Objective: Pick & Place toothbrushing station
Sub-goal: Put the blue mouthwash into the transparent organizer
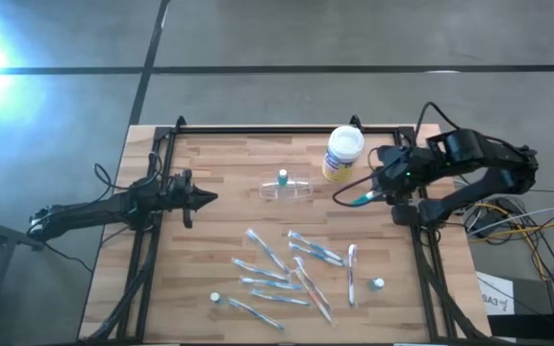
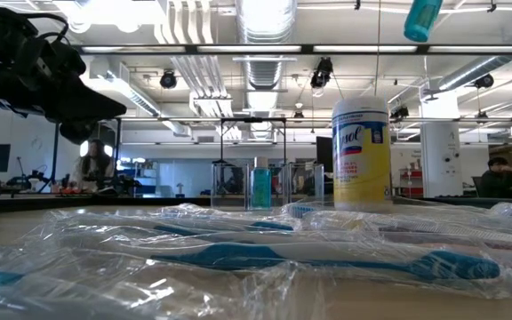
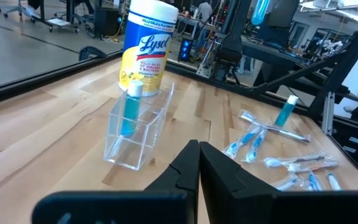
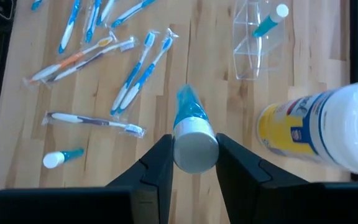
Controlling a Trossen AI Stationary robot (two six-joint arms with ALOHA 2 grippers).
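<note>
The toothbrushing station [image 1: 289,189], a small clear holder, stands on its base mid-table with one teal tube [image 1: 283,178] upright in it; the left wrist view shows the station [image 3: 135,134] too, and the right wrist view looks down on it [image 4: 257,43]. My right gripper [image 1: 371,195] hangs above the table's right side, to the right of the station, shut on a second teal tube [image 4: 188,112] with a white cap. My left gripper [image 1: 210,199] stays shut over the table's left side, pointing at the station and touching nothing. My right gripper pinches the tube's white cap end [image 4: 195,149] between its two fingers [image 4: 157,165]. The fingers slant down from the table's right side. The teal body sticks out past the fingertips, and the tube [image 2: 423,18] is lifted well clear of the table.
A white-lidded, yellow-labelled canister [image 1: 342,154] stands to the right of the station and a little behind it, beside my right gripper. Several wrapped toothbrushes [image 1: 287,269] lie spread over the near half of the table, with two small tubes [image 1: 215,299] [image 1: 377,284] among them. A black frame [image 1: 258,132] rims the table.
</note>
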